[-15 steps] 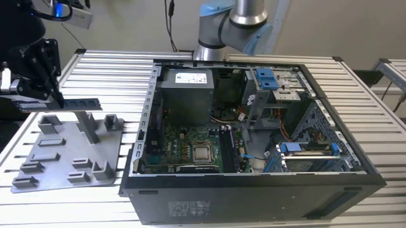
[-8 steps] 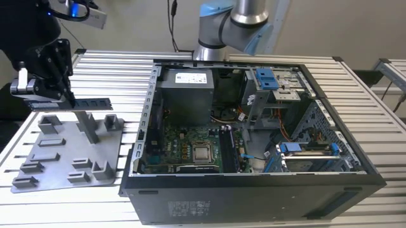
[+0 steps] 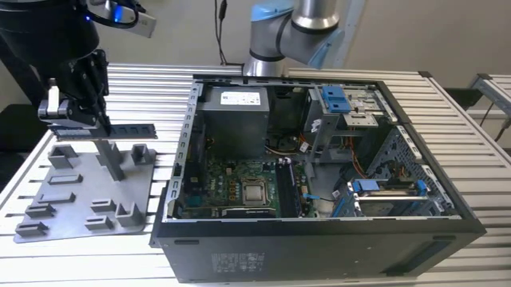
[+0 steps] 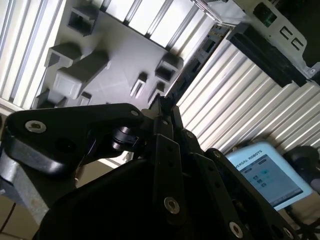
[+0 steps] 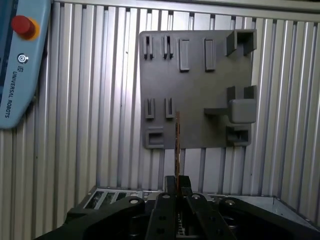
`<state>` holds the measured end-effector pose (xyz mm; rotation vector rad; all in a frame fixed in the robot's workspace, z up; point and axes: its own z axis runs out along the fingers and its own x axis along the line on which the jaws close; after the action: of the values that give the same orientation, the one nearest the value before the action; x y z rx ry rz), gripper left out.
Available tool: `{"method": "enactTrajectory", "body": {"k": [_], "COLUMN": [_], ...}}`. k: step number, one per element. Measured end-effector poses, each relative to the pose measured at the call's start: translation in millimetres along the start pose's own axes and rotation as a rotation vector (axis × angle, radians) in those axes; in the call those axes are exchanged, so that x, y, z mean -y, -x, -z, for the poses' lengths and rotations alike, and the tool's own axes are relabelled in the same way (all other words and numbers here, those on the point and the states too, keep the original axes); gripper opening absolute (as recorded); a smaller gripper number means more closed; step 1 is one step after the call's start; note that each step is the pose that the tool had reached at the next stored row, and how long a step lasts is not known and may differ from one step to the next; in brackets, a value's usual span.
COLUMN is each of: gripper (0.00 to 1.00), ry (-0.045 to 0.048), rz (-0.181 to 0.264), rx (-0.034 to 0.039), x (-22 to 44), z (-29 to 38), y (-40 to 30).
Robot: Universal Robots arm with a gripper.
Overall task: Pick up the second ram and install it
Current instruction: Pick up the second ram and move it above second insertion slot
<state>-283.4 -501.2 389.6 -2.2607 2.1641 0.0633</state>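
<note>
Computer case (image 3: 319, 239) lies on its side on the slatted table (image 3: 471, 143), open face up. I judge this is so the motherboard (image 3: 239, 179) can be reached from above. The grey tray (image 3: 88, 179) sits just beside the case, at the exterior view's left. Its raised blocks and slots look like holders that stand parts on edge for pick-up.

Gripper (image 3: 78, 122) hangs above the tray, its jaws pinched narrow on the second ram (image 3: 129, 131). The stick is clear of the tray and level. It is gripped near its middle, and one end projects toward the case. In the first wrist view it runs out from between the fingertips as a thin edge-on line over the tray. My judgement is that this on-edge hold suits a narrow slot.

Not made out:
- The arm's upper links are cut off at the top of the exterior view.
- The teach pendant (image 5: 15, 65) is partly cropped.
- The memory slots beside the processor socket (image 3: 255, 192) are dark, and I cannot tell whether any is occupied.
- The finger contact faces are hidden by the gripper body.
- I cannot tell the chips and label on the stick.
</note>
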Motion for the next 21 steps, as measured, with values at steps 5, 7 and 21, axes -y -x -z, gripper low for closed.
{"method": "enactTrajectory", "body": {"k": [5,7,21], "gripper": [0.14,0.14,0.14], "ry": [0.0014,0.0014,0.0017], "rz": [0.000,0.000,0.000], "rx": [0.0002,0.0001,0.0001], "x": [12.1,17.0,53.7], "z": [0.2,0.4,1.1], "y": [-0.5,-0.8,-2.3]}}
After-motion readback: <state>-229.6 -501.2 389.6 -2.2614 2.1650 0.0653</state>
